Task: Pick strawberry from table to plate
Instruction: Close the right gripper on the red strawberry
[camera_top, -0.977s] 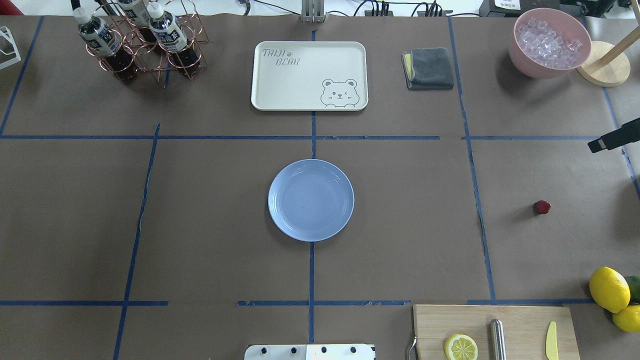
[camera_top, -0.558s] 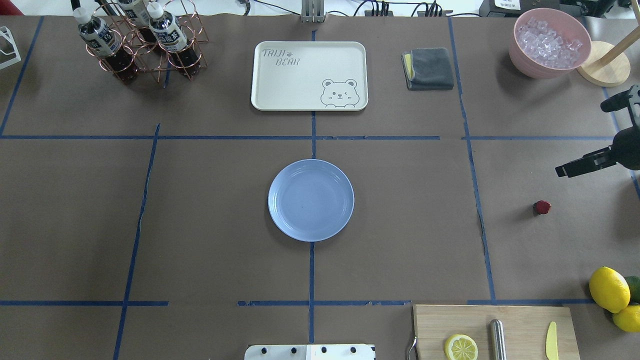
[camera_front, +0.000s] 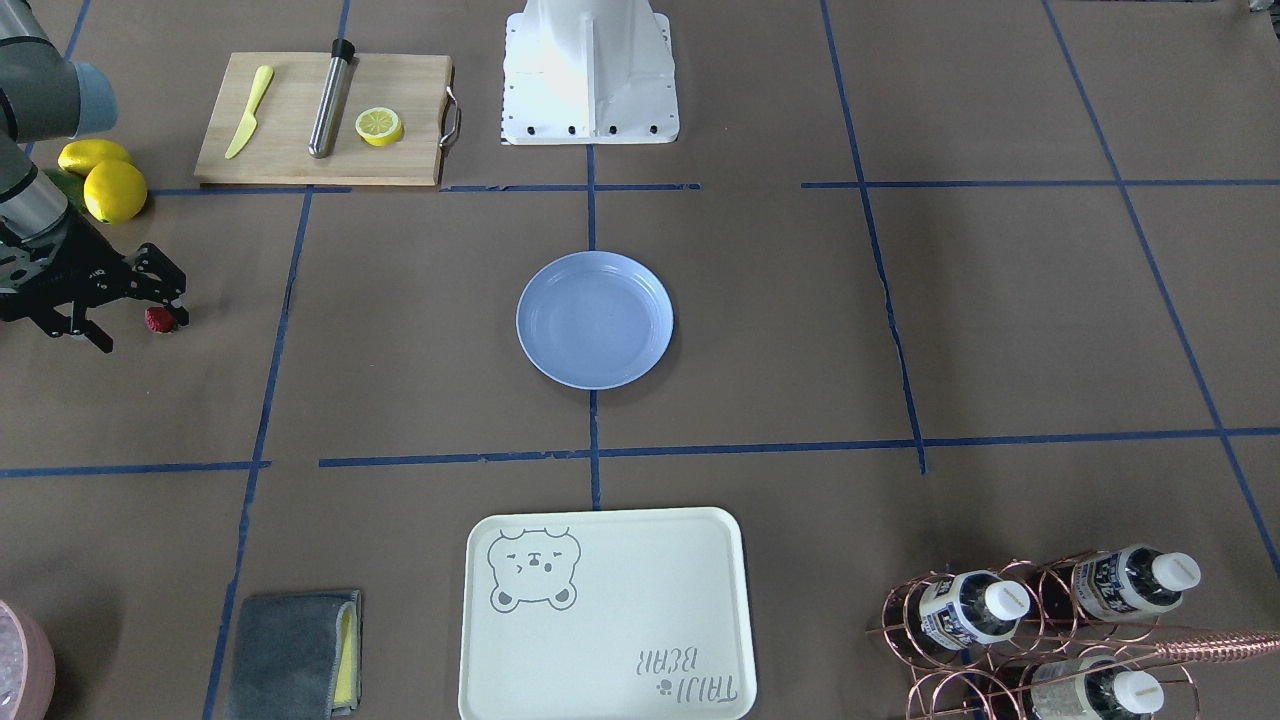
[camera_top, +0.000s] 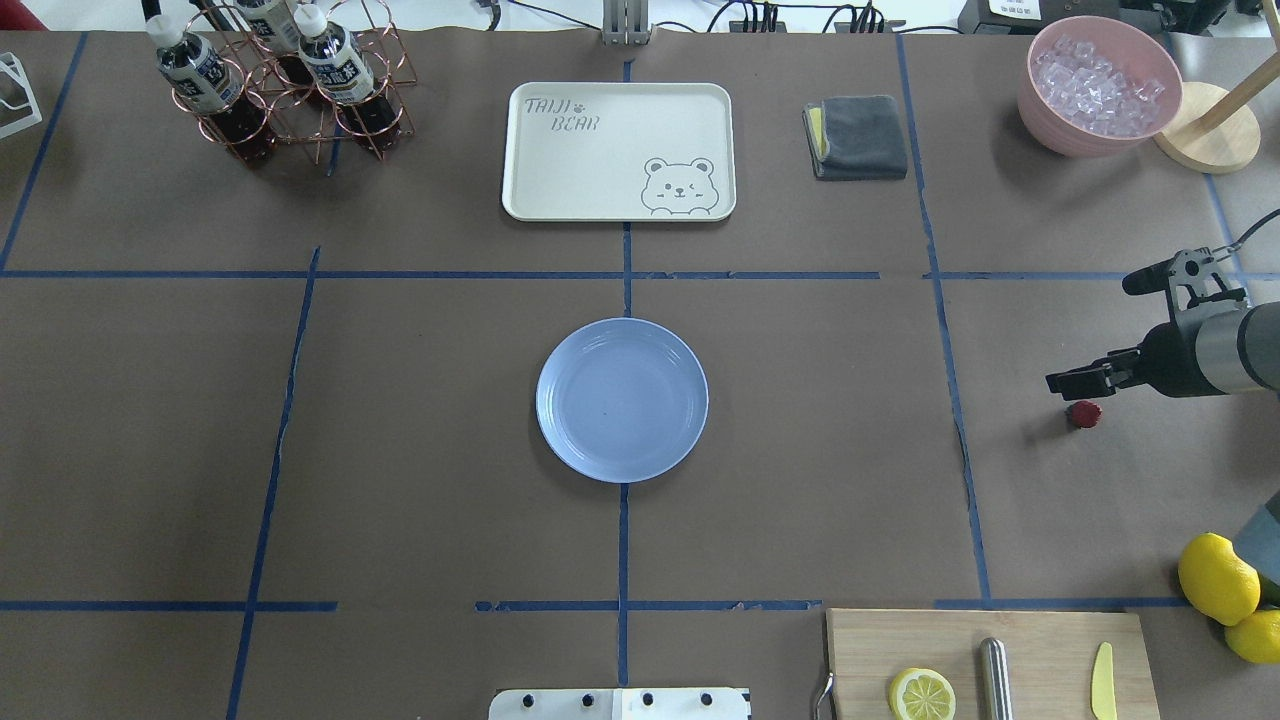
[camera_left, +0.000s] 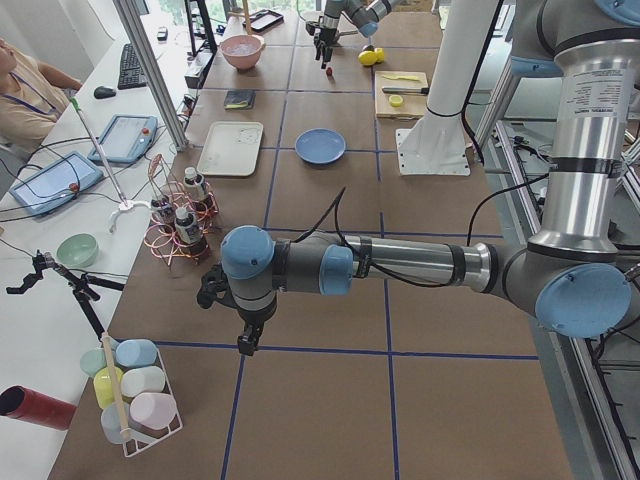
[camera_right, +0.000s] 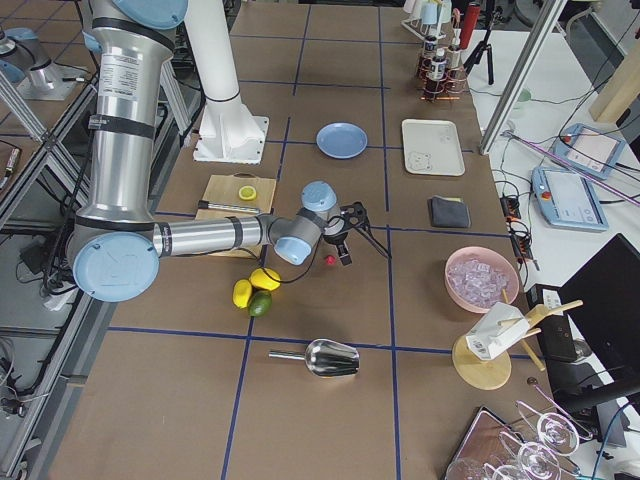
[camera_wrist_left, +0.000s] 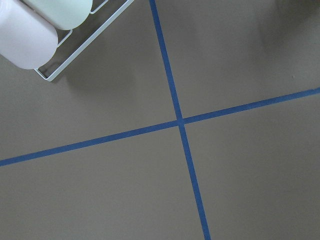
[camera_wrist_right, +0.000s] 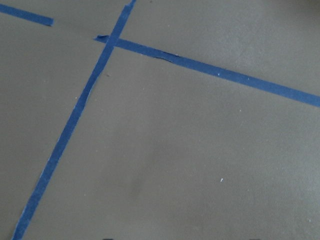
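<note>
The strawberry (camera_top: 1083, 413) lies on the brown table (camera_top: 800, 450) at the right side, also visible in the front-facing view (camera_front: 158, 319) and the right-side view (camera_right: 329, 260). My right gripper (camera_top: 1102, 332) hovers just beyond it, open and holding nothing, one finger (camera_top: 1075, 381) close above the berry. The front-facing view puts the right gripper (camera_front: 135, 320) beside the berry. The pale blue plate (camera_top: 622, 400) sits bare at the table's centre. Far off by a cup rack, the left gripper (camera_left: 243, 343) points down; I cannot tell its state. The right wrist view shows only paper and tape; the left also shows part of the cup rack.
Lemons (camera_top: 1218, 578) and a cutting board (camera_top: 985, 660) with a lemon half, metal rod and yellow knife lie near the right arm. A pink ice bowl (camera_top: 1100, 85), grey cloth (camera_top: 858, 136), bear tray (camera_top: 618, 150) and bottle rack (camera_top: 285, 80) line the far side.
The right arm has come in from the table's right edge, and its open gripper has swung down toward the strawberry. The strawberry and plate have not moved.
</note>
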